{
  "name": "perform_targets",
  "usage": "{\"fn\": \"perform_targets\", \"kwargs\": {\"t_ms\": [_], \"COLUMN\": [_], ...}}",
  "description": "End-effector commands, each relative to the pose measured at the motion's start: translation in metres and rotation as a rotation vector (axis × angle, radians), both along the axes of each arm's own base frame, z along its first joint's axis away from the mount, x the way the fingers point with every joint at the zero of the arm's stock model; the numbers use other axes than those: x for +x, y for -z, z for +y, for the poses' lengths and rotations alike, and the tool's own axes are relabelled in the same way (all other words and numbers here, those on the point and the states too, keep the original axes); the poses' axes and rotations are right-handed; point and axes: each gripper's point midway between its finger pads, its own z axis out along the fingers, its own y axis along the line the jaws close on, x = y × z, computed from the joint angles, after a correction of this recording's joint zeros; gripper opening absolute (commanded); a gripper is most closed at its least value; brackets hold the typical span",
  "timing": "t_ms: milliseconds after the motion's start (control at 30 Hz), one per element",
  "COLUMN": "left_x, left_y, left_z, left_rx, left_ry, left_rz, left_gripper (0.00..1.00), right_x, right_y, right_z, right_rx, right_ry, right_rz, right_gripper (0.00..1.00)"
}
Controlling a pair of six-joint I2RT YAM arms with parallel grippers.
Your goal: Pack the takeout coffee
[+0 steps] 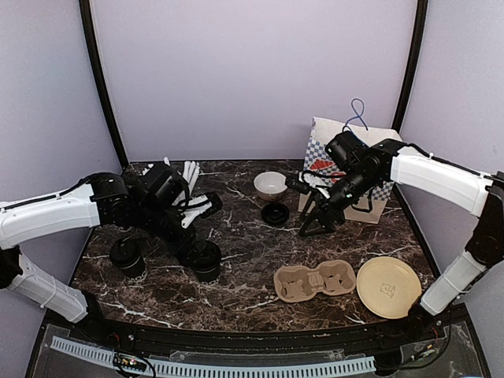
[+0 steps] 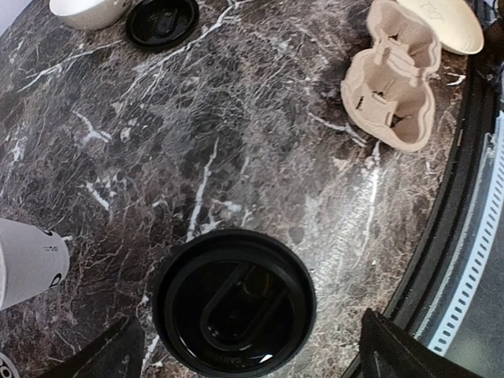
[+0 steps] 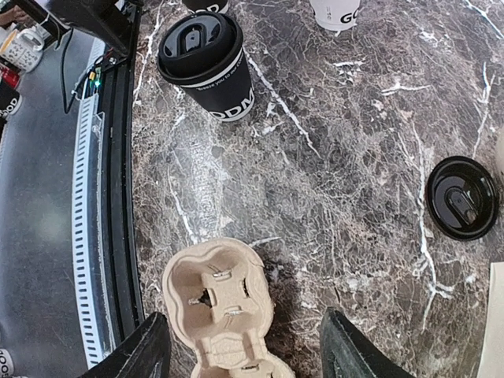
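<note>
Nearest item, left wrist view: lidded cup (image 2: 234,303), upright on the worktop (image 1: 252,240), directly under the left gripper (image 2: 250,335). Its fingers stand wide on either side, off the cup wall, holding nothing. Second cup (image 1: 127,258): just left of the first, upright, apparently capped. Loose lid (image 1: 275,213): flat, mid-worktop, in front of the bowl (image 1: 270,185). Carrier (image 3: 220,303): both wells empty, lying near the front edge beside the plate (image 1: 389,287). Right gripper (image 3: 246,331): parted, empty, raised above the worktop and looking down on the carrier. Bag (image 1: 324,135): upright at the rear right, behind the right arm. Progress, by my reading: capping looks done on two cups and nothing is packed yet. Both cups have to go into the carrier, which probably then goes into the bag. Room: the marble between first cup and carrier carries nothing, so a straight path looks open. Both cups and the carrier sit close to the front edge, so I'd keep moves inboard.
</note>
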Motion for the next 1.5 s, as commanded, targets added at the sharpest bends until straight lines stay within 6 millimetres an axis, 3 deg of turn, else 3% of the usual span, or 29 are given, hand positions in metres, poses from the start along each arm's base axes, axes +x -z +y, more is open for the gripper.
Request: {"fn": "perform_targets", "kwargs": {"t_ms": [0,167,467,700,933,1000,1067,1267,1467], "left_x": [0.006,0.004,-0.004,-0.002,0.003,0.003,0.007,0.018,0.024], "left_y": [0.005,0.012,0.027,0.041,0.026,0.005,-0.001,0.001,0.005], "left_z": [0.007,0.002,-0.005,0.004,0.017,0.027,0.039,0.087,0.115], "left_rx": [0.101,0.109,0.134,0.203,0.214,0.171,0.176,0.184,0.144], "left_ry": [0.016,0.035,0.081,0.048,-0.052,-0.118,-0.176,-0.379,-0.524], "left_rz": [-0.015,0.016,0.099,0.122,0.098,0.059,0.036,0.055,0.072], "left_gripper": [0.99,0.98,0.87,0.81,0.71,0.69,0.69,0.67,0.67], "right_x": [0.002,0.002,0.002,0.001,0.004,0.005,0.007,0.017,0.044], "right_y": [-0.002,0.000,0.008,0.009,0.012,0.012,0.011,0.002,-0.046], "right_z": [-0.002,-0.001,-0.002,0.001,0.000,0.001,0.002,0.002,-0.011], "right_rx": [0.003,0.003,-0.013,-0.008,-0.021,-0.020,-0.018,-0.002,0.074], "right_ry": [-0.015,-0.025,-0.025,-0.029,-0.022,-0.023,-0.022,0.003,0.082], "right_rz": [-0.059,-0.053,-0.039,-0.022,-0.024,-0.027,-0.027,-0.031,-0.101], "right_gripper": [0.65,0.64,0.63,0.61,0.59,0.59,0.58,0.57,0.56]}}
